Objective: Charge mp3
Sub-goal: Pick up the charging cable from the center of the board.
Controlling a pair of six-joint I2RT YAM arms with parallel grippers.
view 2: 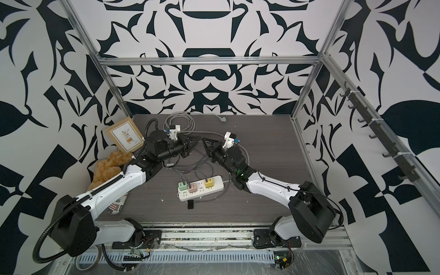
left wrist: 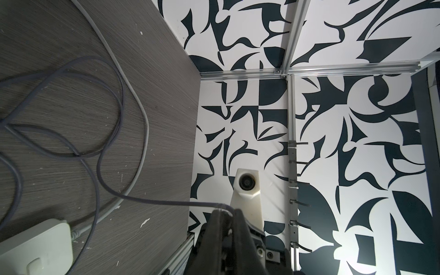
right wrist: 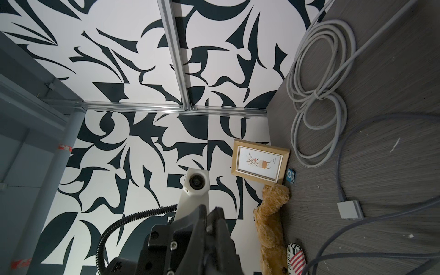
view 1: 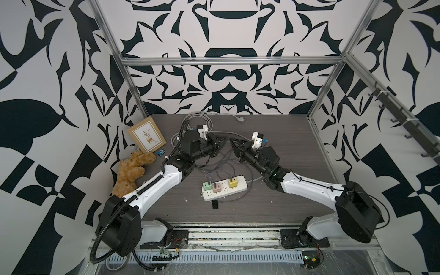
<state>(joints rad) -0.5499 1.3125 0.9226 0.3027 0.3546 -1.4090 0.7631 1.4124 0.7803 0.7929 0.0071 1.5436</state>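
Our left gripper [left wrist: 225, 212] pinches a thin grey cable [left wrist: 152, 201] at its tip, and the right gripper [right wrist: 210, 212] is pressed together too (on what, if anything, we cannot tell), tips nearly meeting above the table [view 1: 273, 195]. The mp3 [view 1: 160, 152] lies well apart on the table's left side, just beside the picture frame [view 1: 147, 135] and teddy bear [view 1: 132, 171].

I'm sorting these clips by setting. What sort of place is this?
Likely a lab robot cell, not a home: aluminium frame, patterned walls, left arm and right arm mounted by the table.
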